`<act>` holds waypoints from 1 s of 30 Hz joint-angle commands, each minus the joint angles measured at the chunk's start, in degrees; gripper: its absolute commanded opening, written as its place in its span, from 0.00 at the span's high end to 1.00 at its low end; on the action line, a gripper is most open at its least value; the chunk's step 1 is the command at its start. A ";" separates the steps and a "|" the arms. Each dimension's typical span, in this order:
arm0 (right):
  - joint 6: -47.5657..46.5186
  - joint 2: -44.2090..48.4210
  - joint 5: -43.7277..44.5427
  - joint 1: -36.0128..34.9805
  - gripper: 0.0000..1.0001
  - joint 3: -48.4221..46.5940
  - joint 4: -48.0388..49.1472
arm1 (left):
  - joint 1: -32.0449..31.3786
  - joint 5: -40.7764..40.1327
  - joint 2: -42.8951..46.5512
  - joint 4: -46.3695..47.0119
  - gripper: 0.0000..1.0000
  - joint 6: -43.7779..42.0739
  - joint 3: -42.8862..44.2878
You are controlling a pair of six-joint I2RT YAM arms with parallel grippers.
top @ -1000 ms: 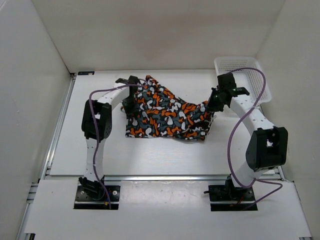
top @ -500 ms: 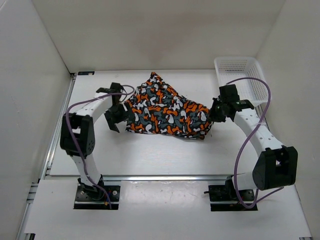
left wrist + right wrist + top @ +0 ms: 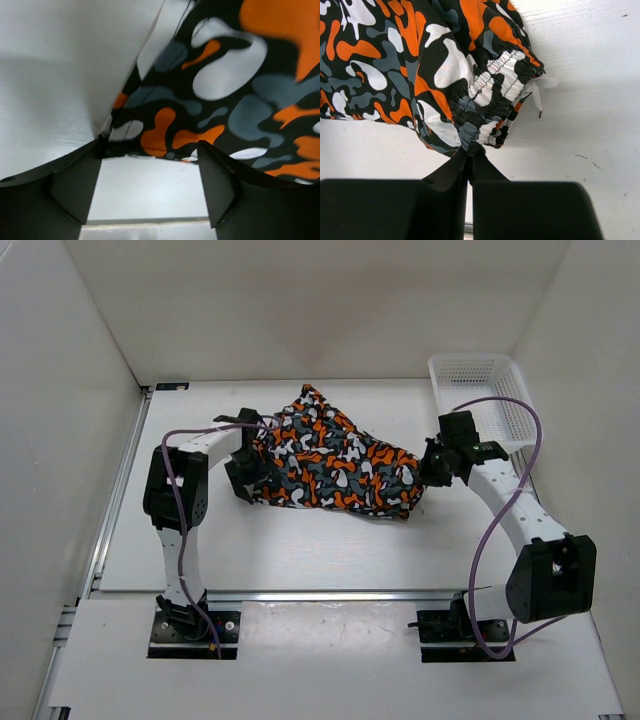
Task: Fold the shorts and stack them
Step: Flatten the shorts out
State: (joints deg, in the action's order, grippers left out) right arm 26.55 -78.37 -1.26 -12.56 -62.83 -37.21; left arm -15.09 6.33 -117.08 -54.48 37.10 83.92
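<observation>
The shorts point(image 3: 335, 465), printed in orange, white, grey and black blotches, lie bunched on the white table point(image 3: 300, 550) between my two arms. My left gripper point(image 3: 245, 476) sits at their left edge. In the left wrist view it point(image 3: 149, 186) is open, with bare table between the fingers point(image 3: 75, 192) and the shorts' hem point(image 3: 165, 135) just ahead of the tips. My right gripper point(image 3: 431, 466) is at the right end of the shorts. In the right wrist view it point(image 3: 470, 156) is shut on the gathered elastic waistband point(image 3: 490, 100), and a white drawstring end point(image 3: 538, 102) hangs loose.
A white mesh basket point(image 3: 485, 390) stands at the back right corner, just behind the right arm. White walls close in the table at left, back and right. A metal rail point(image 3: 320, 595) runs along the near edge in front of the arm bases.
My left gripper let go of the shorts and opened, swung out left, then came back to their left edge. The shorts stayed bunched. The right gripper stayed shut on the waistband.
</observation>
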 commanded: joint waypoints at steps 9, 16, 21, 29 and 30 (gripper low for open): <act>-1.85 1.73 0.20 0.25 1.00 -1.15 -0.41 | 0.15 -2.72 -2.02 -0.27 0.90 -0.89 9.85; -4.57 3.38 1.35 1.66 0.95 -3.28 -7.52 | 2.00 -5.62 15.96 -8.10 0.90 -1.95 11.55; -2.65 7.52 -3.48 1.66 0.84 3.31 -10.78 | 3.40 0.16 26.63 -7.57 0.90 -1.42 2.58; 4.21 8.76 -11.48 3.24 0.14 11.76 -7.01 | 1.29 2.73 26.03 -5.99 0.90 -0.89 1.15; 5.35 9.37 -12.27 3.24 0.14 12.63 -6.48 | 1.29 2.73 26.02 -6.51 0.90 -0.89 1.16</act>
State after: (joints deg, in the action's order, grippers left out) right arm 28.47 -70.46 -8.78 -9.74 -51.40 -45.95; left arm -13.72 7.57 -90.28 -60.45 36.05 85.12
